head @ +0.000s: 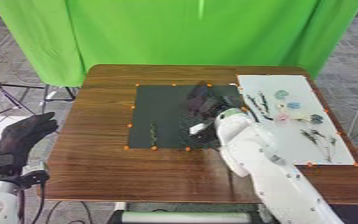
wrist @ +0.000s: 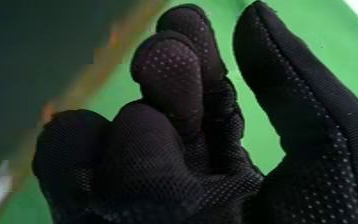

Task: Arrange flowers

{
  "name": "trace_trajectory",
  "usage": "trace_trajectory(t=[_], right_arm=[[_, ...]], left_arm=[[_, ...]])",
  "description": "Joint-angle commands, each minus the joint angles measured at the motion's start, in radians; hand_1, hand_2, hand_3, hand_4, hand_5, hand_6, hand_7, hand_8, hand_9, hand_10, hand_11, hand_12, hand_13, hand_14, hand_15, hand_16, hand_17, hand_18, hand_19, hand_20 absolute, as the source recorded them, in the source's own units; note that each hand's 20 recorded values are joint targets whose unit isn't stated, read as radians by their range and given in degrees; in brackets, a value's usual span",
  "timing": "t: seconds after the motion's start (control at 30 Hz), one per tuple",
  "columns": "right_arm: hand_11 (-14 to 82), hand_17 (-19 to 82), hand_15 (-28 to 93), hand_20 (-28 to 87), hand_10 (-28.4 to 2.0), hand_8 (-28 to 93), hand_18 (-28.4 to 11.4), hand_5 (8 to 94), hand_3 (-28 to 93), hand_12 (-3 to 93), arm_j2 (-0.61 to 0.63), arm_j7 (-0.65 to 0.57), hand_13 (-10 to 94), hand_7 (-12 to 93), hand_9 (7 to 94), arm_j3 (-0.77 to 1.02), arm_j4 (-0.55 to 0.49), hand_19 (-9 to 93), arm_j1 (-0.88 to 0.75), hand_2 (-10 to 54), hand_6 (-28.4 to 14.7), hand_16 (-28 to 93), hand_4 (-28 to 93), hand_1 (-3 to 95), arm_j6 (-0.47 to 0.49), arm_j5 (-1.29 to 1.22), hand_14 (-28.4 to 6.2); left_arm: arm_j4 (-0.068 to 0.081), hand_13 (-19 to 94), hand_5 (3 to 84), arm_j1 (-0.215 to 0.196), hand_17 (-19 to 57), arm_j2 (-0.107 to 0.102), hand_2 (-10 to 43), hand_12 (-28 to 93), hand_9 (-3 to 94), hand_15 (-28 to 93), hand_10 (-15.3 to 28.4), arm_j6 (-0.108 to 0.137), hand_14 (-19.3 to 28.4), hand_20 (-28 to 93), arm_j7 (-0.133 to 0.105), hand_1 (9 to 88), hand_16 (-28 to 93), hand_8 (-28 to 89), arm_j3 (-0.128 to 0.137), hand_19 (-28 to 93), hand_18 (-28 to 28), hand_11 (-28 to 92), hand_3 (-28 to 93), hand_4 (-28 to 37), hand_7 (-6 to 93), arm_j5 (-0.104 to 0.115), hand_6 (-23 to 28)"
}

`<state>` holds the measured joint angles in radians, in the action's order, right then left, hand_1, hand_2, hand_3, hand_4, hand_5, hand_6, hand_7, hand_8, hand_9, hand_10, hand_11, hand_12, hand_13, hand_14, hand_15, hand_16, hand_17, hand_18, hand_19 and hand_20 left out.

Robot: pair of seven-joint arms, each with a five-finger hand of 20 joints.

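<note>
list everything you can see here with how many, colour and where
table: 1, brown wood, centre
mat: 1, dark, middle of the table
sheet: 1, white, right side of the table
green sprig: 1, on the mat's near left part
pink flower: 1, on the sheet
bluish flowers: a few, on the sheet
dark stems: several, exact count unclear, on the sheet
orange markers: many, along mat and sheet edges
curtain: 1, green, behind the table
floor: grey carpet, around the table
left hand: 1, black glove, left of the table
right hand: 1, black glove, over the mat's right part
</note>
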<state>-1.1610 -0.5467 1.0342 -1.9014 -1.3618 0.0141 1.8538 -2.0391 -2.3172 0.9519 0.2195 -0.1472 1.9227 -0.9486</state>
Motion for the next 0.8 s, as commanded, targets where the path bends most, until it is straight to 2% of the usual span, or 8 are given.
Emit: trace_trajectory(t=[0.03, 0.1, 0.23, 0.33, 0.6, 0.67, 0.73, 0.8], right_arm=[[50.0, 75, 65, 55, -12.2, 23, -9.0, 76.0, 60, 29.8, 0.228, -0.034, 94, 38, 86.8, 0.254, -0.065, 93, -0.153, -9.5, -4.4, 30, -1, 41.5, -0.115, 0.099, -3.3], [49.9, 74, 65, 55, -12.2, 22, -9.0, 75.6, 60, 29.8, 0.263, -0.054, 94, 38, 86.6, 0.318, -0.076, 93, -0.202, -9.5, -4.4, 31, -2, 41.1, -0.132, 0.128, -3.1], [49.9, 74, 64, 55, -12.2, 22, -9.0, 75.3, 60, 29.9, 0.303, -0.093, 94, 38, 86.4, 0.431, -0.068, 93, -0.284, -9.5, -4.4, 32, -2, 40.8, -0.134, 0.161, -3.1], [49.8, 74, 64, 55, -12.2, 21, -9.1, 75.3, 60, 29.9, 0.323, -0.112, 94, 38, 86.4, 0.493, -0.056, 93, -0.334, -9.5, -4.5, 32, -2, 40.7, -0.131, 0.187, -3.1], [49.8, 74, 63, 55, -12.3, 19, -9.2, 75.5, 61, 29.8, 0.356, -0.149, 94, 38, 86.1, 0.621, -0.063, 93, -0.484, -9.5, -4.6, 33, -2, 39.0, -0.085, 0.245, -3.2], [49.9, 74, 63, 55, -12.3, 16, -9.2, 75.4, 61, 29.8, 0.365, -0.157, 94, 38, 86.1, 0.644, -0.063, 93, -0.517, -9.5, -4.5, 33, -3, 37.9, -0.067, 0.251, -3.1], [49.7, 74, 62, 55, -12.4, -1, -9.1, 75.4, 62, 30.0, 0.374, -0.166, 94, 42, 85.9, 0.661, -0.056, 93, -0.538, -9.5, -4.6, 34, -3, 35.8, -0.041, 0.258, -3.2], [49.5, 73, 62, 55, -12.5, -6, -9.1, 75.0, 62, 29.9, 0.380, -0.184, 94, 42, 85.5, 0.691, -0.060, 93, -0.561, -9.5, -4.8, 34, -3, 34.5, 0.023, 0.255, -3.2]], left_arm=[[0.002, 37, 48.6, -0.006, 4.3, 0.020, 0.1, 15, 47.0, 23, 14.2, -0.021, 18.7, 18, 0.017, 24.7, 3, -6, -0.006, 13, 16.1, 24, 64, -21.1, 14.0, -0.004, 5.0], [0.005, 37, 48.6, -0.005, 4.2, 0.022, -0.1, 15, 47.0, 23, 14.2, -0.025, 18.7, 18, 0.016, 24.9, 3, -6, -0.012, 13, 16.1, 24, 64, -21.0, 13.9, -0.006, 5.0], [-0.002, 36, 48.6, -0.020, 4.1, 0.032, -0.2, 15, 47.0, 22, 14.2, -0.024, 18.7, 19, 0.018, 25.0, 4, -6, -0.015, 13, 16.0, 24, 64, -20.7, 13.9, -0.006, 5.0], [-0.002, 36, 48.6, -0.025, 4.0, 0.040, -0.2, 15, 47.0, 22, 14.2, -0.031, 18.6, 19, 0.020, 25.1, 4, -6, -0.019, 13, 16.0, 24, 64, -20.6, 13.9, -0.010, 5.0], [-0.005, 36, 48.5, -0.029, 3.9, 0.058, -0.3, 15, 47.1, 22, 14.2, -0.041, 18.6, 19, 0.026, 25.2, 4, -6, -0.034, 13, 15.8, 24, 64, -20.4, 14.0, -0.016, 4.9], [-0.006, 36, 48.5, -0.031, 3.9, 0.062, -0.3, 15, 47.0, 22, 14.2, -0.047, 18.6, 19, 0.029, 25.2, 4, -6, -0.034, 13, 15.8, 24, 63, -20.4, 14.0, -0.017, 5.0], [-0.007, 36, 48.5, -0.035, 3.8, 0.065, -0.3, 15, 47.0, 22, 14.1, -0.051, 18.6, 19, 0.033, 25.2, 4, -6, -0.030, 13, 15.8, 24, 63, -20.3, 14.0, -0.017, 5.0], [-0.006, 36, 48.4, -0.032, 3.8, 0.065, -0.3, 15, 47.0, 22, 14.1, -0.053, 18.6, 19, 0.034, 25.2, 4, -6, -0.030, 13, 15.8, 24, 63, -20.3, 14.0, -0.017, 4.9]])
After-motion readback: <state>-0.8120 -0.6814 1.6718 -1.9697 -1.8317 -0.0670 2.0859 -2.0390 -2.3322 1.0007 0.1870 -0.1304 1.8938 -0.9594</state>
